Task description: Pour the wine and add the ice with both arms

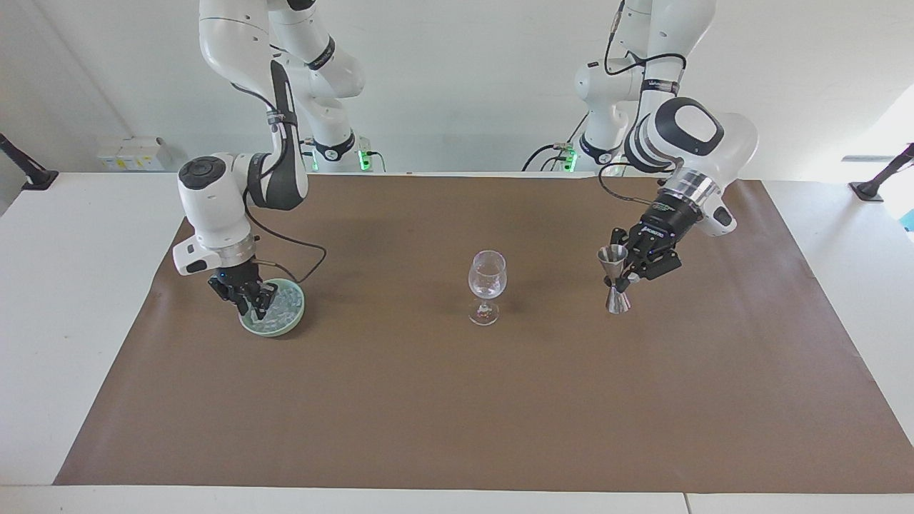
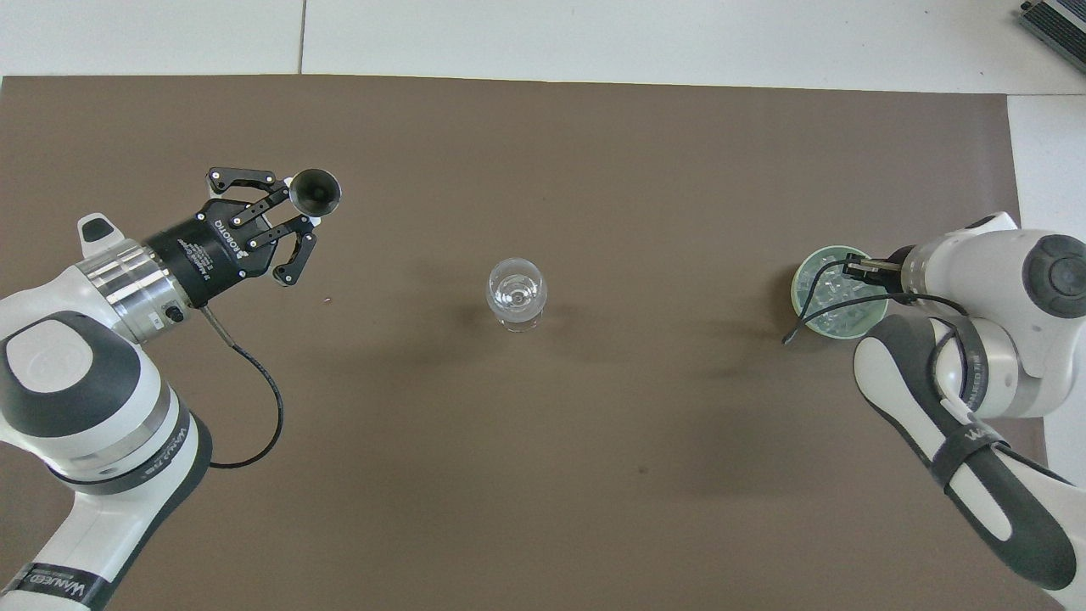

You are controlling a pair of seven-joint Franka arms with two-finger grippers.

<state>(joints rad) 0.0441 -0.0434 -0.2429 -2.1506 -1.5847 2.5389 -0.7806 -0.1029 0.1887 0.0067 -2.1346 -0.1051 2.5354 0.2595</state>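
Note:
A clear stemmed wine glass [image 1: 487, 275] [image 2: 516, 293] stands upright mid-mat and looks empty; wine is out of view. My left gripper [image 1: 623, 280] [image 2: 299, 204] is shut on the waist of an upright steel jigger [image 1: 618, 303] [image 2: 315, 190], toward the left arm's end from the glass. The jigger's foot is well above the mat. A pale green bowl [image 1: 296, 318] [image 2: 797, 293] holds ice [image 1: 284, 303] [image 2: 836, 297] toward the right arm's end. My right gripper [image 1: 253, 308] [image 2: 851, 270] points down into the ice at the bowl's edge.
A brown mat [image 1: 457, 400] covers most of the white table [image 1: 71, 300]. Black clamp stands [image 1: 882, 178] sit at both ends of the table, near the robots. The right arm's cable [image 2: 814, 314] droops over the bowl.

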